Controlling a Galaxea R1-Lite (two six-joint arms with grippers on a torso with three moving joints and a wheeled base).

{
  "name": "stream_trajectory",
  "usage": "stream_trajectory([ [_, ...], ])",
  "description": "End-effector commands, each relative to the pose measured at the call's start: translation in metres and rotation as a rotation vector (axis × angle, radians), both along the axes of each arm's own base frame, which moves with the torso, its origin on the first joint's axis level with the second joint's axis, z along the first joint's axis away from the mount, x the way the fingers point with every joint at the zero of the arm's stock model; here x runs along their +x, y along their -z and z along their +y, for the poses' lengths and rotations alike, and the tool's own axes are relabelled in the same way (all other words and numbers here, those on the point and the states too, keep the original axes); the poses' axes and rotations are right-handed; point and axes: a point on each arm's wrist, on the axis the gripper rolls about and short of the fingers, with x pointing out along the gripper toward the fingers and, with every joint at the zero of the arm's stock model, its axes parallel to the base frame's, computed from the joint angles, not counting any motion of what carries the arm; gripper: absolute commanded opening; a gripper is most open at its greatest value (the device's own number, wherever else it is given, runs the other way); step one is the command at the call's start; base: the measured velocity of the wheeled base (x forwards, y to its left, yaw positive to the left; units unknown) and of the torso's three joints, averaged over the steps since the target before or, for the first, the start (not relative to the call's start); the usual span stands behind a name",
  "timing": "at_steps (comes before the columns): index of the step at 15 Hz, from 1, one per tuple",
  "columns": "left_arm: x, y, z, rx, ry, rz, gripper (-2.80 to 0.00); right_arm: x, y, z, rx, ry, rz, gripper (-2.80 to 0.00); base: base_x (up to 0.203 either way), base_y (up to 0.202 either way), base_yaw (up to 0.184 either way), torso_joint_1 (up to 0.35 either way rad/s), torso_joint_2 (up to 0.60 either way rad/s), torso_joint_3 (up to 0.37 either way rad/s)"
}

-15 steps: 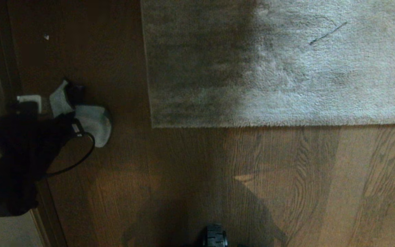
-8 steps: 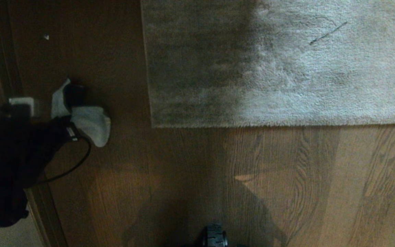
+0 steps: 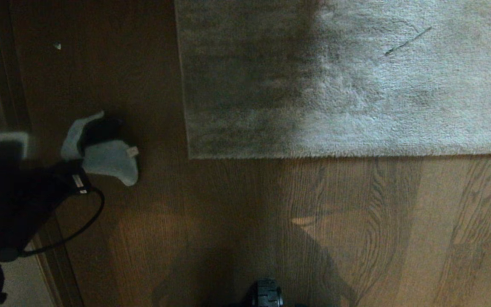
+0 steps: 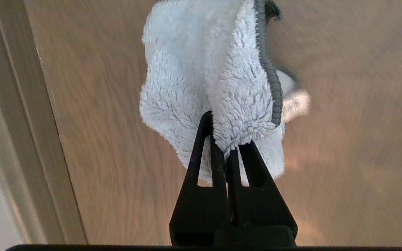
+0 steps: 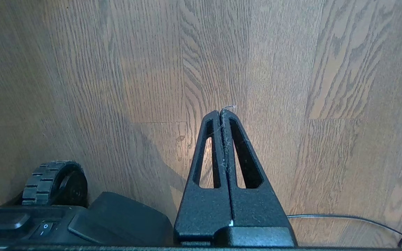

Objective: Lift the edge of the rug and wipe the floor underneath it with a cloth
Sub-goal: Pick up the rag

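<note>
My left gripper point(image 4: 227, 139) is shut on a fold of the cloth point(image 4: 208, 69), a fluffy pale rag with a grey stitched hem and a white tag point(image 4: 297, 103), which hangs over the floor point(image 4: 344, 157). In the head view the cloth point(image 3: 109, 160) is at the left, at the tip of my dark left arm point(image 3: 15, 200). It is well left of the rug edge point(image 3: 313, 156) and its square corner point(image 3: 191, 157). The rug point(image 3: 377, 85) lies flat on the floor point(image 3: 228, 221). My right gripper point(image 5: 223, 113) is shut and empty, with a few fibres on its tips, parked over bare planks by my base.
A dark baseboard point(image 3: 2, 76) and wall run along the left, close to my left arm. A black cable point(image 3: 79, 226) loops off that arm. A white speck point(image 3: 57, 45) lies on the floor far left. My base wheel point(image 5: 52, 181) and a thin cable point(image 5: 344, 218) are near the right gripper.
My left arm has drawn back toward the near left with the cloth still gripped. The cloth has shifted a little nearer and its white tag has swung into sight. Rug and right arm are unchanged.
</note>
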Motion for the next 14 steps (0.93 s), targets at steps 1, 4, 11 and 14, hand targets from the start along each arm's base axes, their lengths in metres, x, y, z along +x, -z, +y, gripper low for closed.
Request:
stream_trajectory([
  [1,-0.024,-0.011,-0.006,0.004,0.017,-0.022,-2.80,0.000,0.000,0.000,0.000,0.000,-0.001,-2.80,0.000,0.000,0.000,0.000,0.00,0.000],
  [4,-0.049,-0.009,-0.010,0.005,0.028,0.006,-2.80,0.000,0.000,0.000,0.000,0.000,-0.001,-2.80,0.000,0.000,0.000,0.000,0.00,0.000],
  [11,-0.102,-0.010,-0.014,0.049,0.030,0.025,-2.80,0.000,0.000,0.000,0.000,0.000,-0.001,-2.80,0.000,0.000,0.000,0.000,0.00,0.000],
  [14,-0.128,-0.005,-0.015,0.048,0.030,0.042,-2.80,0.000,0.000,0.000,0.000,0.000,-0.001,-2.80,0.000,0.000,0.000,0.000,0.00,0.000],
])
